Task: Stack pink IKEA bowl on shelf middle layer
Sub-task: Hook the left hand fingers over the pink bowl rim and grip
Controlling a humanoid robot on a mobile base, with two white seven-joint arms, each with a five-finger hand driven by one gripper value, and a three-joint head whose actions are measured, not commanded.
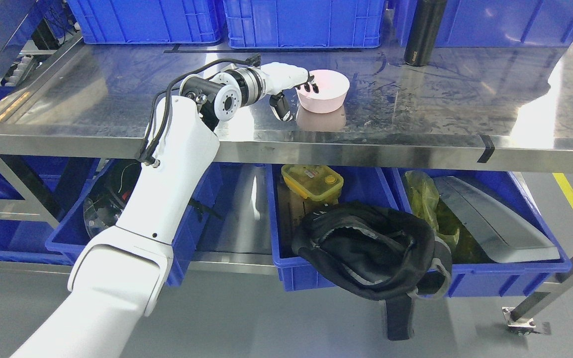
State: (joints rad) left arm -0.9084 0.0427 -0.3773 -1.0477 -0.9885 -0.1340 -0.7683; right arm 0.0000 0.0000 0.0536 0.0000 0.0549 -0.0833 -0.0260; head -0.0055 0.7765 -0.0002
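A pink bowl [322, 91] stands upright on the steel shelf [416, 109], near the shelf's middle, with its reflection just below it. My left hand [296, 97] reaches in from the lower left and sits at the bowl's left rim. Its fingers [309, 86] drape over the rim into the bowl. The thumb [283, 107] hangs down outside the wall, with a small gap to the bowl. The bowl rests on the shelf and is not lifted. My right arm does not show.
Blue crates [301, 22] line the back of the shelf. A black bottle [423, 32] stands at the back right. Below the shelf, blue bins [465, 271] hold a black bag [371, 251], a yellow lidded box [312, 182] and other items.
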